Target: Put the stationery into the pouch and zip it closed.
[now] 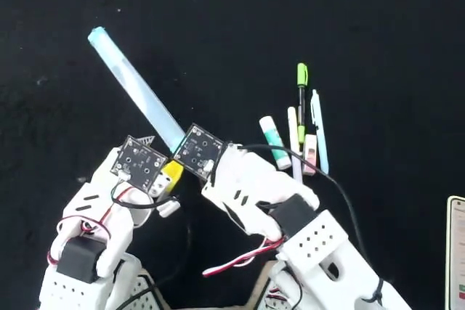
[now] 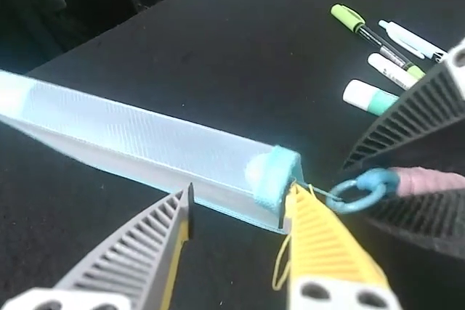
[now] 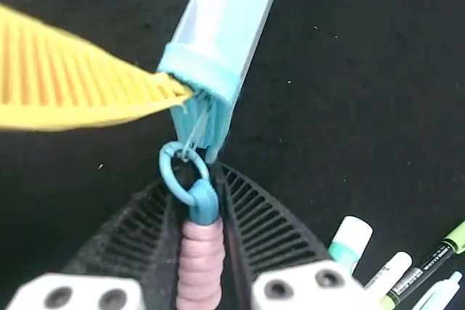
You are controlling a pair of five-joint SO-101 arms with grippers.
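A long light-blue pouch lies diagonally on the black table, its near end between the two arms. In the left wrist view my left gripper is part open, its yellow finger at that pouch end and its grey finger apart from it. My right gripper, with black fingers, is shut on the pink and blue zipper pull, whose ring hangs at the pouch end. To the right lies the stationery: a green-capped pen, a light-blue pen, a white and green marker, and other small pieces beside them.
A white object shows at the table's right edge. Red, white and black cables trail between the arm bases at the front. Bare black table stretches behind and left of the pouch.
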